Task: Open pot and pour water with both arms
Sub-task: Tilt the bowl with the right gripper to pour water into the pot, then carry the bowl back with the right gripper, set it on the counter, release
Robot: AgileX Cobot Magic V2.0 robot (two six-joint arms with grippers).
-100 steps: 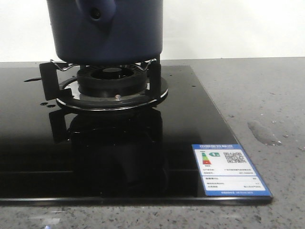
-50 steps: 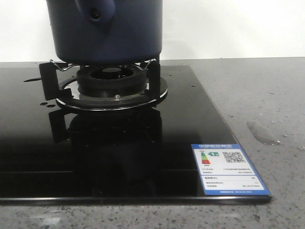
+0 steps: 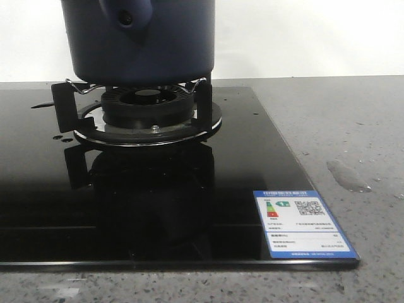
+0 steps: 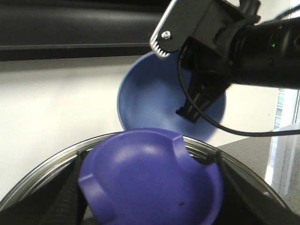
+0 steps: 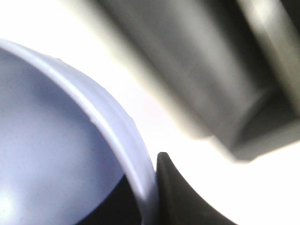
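Tool (image 4: pixel 194 101) on bowl (image 4: pixel 154 93) above pot (image 4: pixel 42 171)

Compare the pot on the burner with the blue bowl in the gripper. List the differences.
Colour: the pot is dark navy, and the bowl is a lighter blue.
Shape: the pot is tall and straight-sided, while the bowl is shallow and rounded.
Pose: the pot stands upright on the burner, while the bowl is tipped sideways, gripped at its rim by the right gripper.
Both are blue and round.

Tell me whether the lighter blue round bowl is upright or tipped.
Tipped: the lighter blue round bowl shows its inside sideways, gripped at the rim by the right gripper.
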